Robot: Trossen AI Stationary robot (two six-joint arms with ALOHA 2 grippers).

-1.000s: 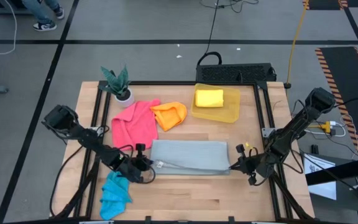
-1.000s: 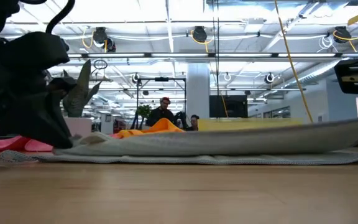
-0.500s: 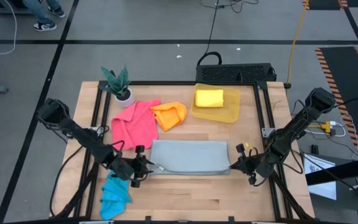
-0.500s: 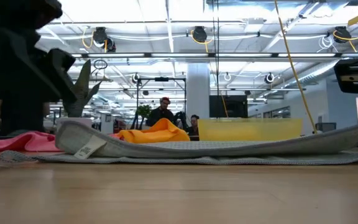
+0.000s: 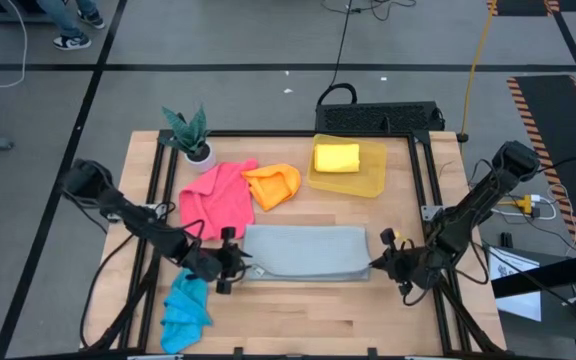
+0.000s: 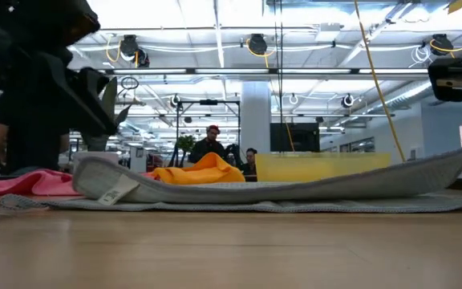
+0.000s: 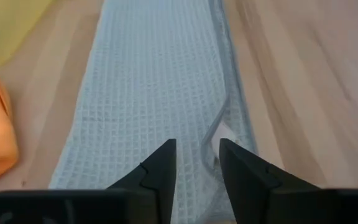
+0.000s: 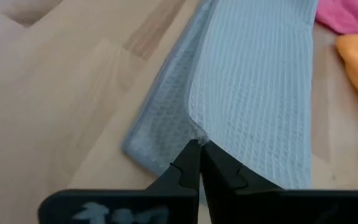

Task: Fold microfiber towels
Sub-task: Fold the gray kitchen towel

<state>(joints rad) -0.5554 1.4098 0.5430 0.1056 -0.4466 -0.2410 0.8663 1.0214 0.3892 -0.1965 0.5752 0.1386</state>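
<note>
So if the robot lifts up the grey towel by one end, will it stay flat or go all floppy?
Probably floppy: the grey towel already sags between its raised ends in the low view. Its thin waffle weave looks light. The right gripper pinches just a corner, so the rest would likely droop.

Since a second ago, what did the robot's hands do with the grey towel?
The left hand opened, let go of its end of the grey towel and backed off a little. That end now lies free on the table. The right hand stayed shut on the other end. The other towels did not move.
</note>
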